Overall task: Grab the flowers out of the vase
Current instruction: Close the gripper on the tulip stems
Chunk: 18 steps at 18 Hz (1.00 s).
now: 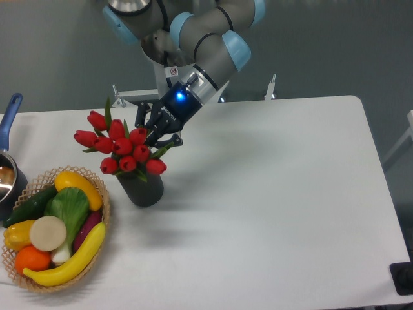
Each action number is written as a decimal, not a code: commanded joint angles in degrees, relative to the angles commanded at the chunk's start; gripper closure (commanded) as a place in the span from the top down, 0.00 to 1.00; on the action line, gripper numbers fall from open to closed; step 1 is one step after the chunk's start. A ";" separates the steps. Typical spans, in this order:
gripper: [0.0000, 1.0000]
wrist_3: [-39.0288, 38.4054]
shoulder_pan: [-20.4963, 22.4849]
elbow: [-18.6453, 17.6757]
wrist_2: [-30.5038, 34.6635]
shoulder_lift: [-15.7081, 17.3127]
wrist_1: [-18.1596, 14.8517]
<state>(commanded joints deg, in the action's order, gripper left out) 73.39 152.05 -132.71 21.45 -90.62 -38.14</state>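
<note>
The flowers [120, 144], a bunch of red tulip buds with green leaves, stand in the dark grey vase [141, 189] at the left of the white table. Their stems still reach down into the vase's mouth. My gripper [157, 130] comes in from the upper right, tilted down to the left, and its black fingers [169, 139] are shut on the right side of the bunch just above the rim. The blooms partly hide the far finger. A blue light glows on the wrist.
A wicker basket [103, 194] with fruit and vegetables sits at the front left, close to the vase. A blue-handled metal pot [8, 169] stands at the left edge. The table's [277, 194] right side lies beyond the arm.
</note>
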 joint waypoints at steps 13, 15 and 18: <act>0.11 -6.32 0.79 2.46 -3.08 3.96 -0.35; 0.11 -7.29 0.79 2.72 -3.16 4.22 -0.35; 0.11 -7.56 0.88 2.72 -3.60 5.27 -0.44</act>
<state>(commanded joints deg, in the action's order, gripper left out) 65.83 152.93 -129.99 17.84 -85.35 -38.58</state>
